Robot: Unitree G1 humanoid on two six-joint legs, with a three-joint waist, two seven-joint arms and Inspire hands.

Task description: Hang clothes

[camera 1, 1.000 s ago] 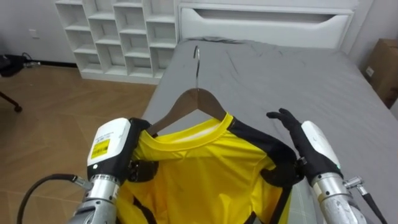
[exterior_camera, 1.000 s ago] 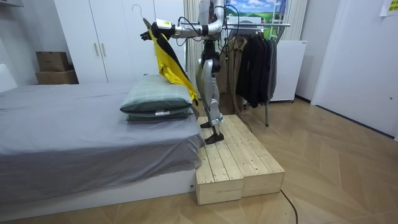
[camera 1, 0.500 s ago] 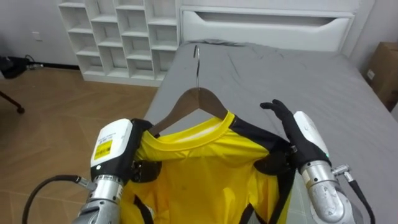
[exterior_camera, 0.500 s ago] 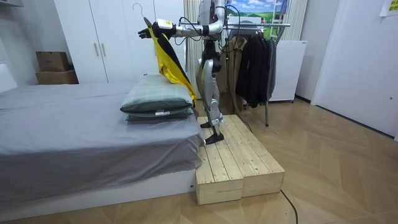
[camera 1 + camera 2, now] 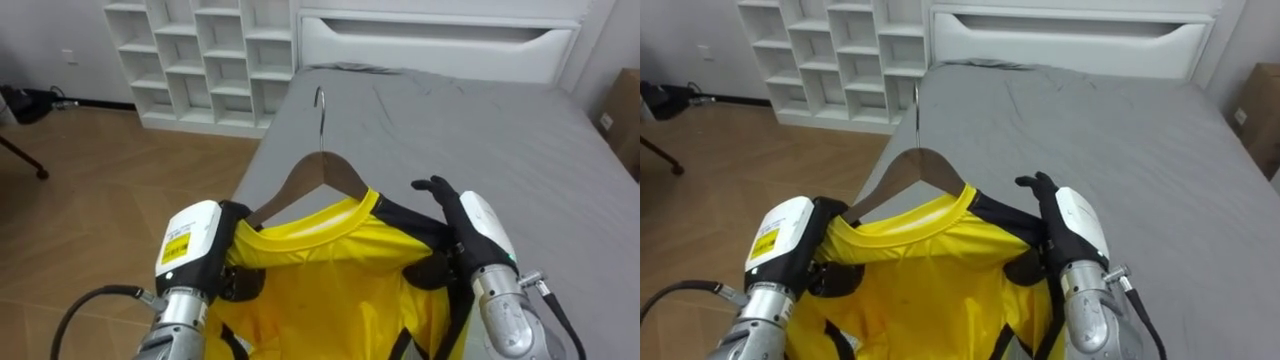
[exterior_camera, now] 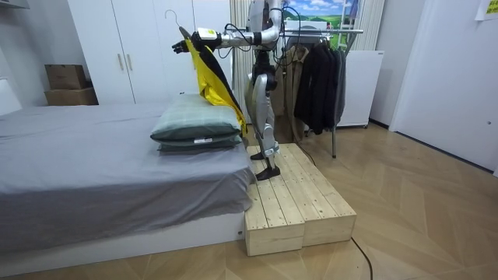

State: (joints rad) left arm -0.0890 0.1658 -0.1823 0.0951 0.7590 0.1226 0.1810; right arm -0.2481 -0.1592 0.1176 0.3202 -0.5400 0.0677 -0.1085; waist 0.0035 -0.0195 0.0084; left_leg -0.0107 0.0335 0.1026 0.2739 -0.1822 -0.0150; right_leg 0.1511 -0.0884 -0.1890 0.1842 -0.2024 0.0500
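Note:
A yellow shirt with black shoulders hangs on a wooden hanger whose metal hook points up. I hold it up in front of me, above the grey bed. My left hand is curled round the hanger's left end and the shirt's shoulder there. My right hand lies against the shirt's right shoulder with its fingers stretched forward. In the room view I stand on a wooden platform beside the bed, both arms raised, and the shirt hangs over the pillows.
A white cube shelf stands at the back left beside the bed's white headboard. A cardboard box sits at the far right. Behind me a clothes rack holds dark garments. White wardrobes line the wall.
My right hand has moved inward and forward onto the shirt's right shoulder. The hanger and shirt stay held up at about the same height.

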